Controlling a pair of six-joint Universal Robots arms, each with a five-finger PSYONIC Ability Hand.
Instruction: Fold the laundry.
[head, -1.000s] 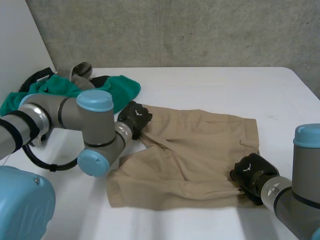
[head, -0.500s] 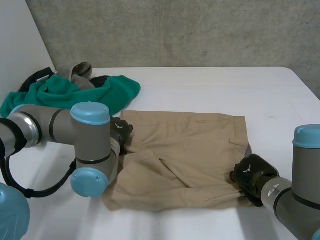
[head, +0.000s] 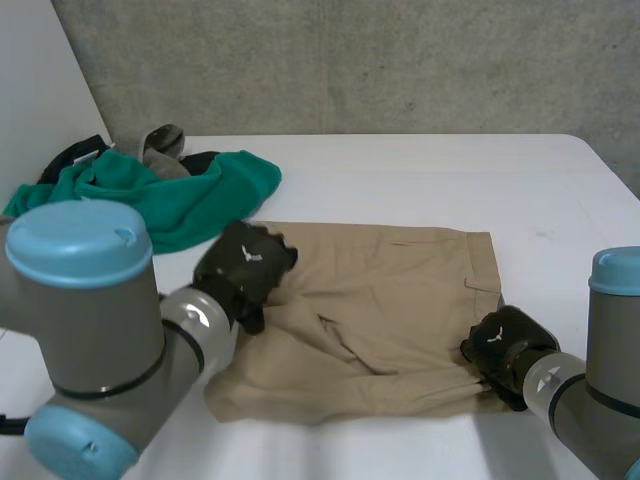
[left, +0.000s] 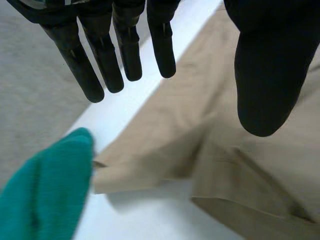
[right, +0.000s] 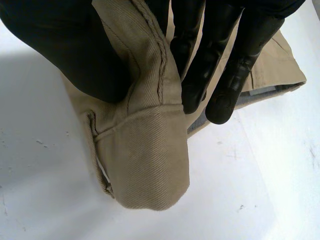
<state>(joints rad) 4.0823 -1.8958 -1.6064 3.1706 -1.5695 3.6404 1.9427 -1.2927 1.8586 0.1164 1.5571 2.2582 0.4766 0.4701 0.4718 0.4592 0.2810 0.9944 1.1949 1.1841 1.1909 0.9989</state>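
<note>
I see the beige twill shorts (head: 380, 300) lying creased in the middle of the white desk (head: 450, 180). My right hand (head: 505, 345) pinches their near right corner, fingers (right: 220, 60) against thumb. My left hand (head: 245, 265) hovers over their left edge, fingers (left: 100, 65) straight and spread. A green fleece garment (head: 190, 190) lies just beside their far left corner.

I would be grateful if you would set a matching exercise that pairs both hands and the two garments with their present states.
Things:
1. left hand
2. right hand
3. tan shorts
4. green garment

States:
A. bunched up at the far side of the table
B. open, holding nothing
C. lying spread out, creased in the middle
D. pinching a corner of cloth

Pairs: 1-B; 2-D; 3-C; 4-A
</note>
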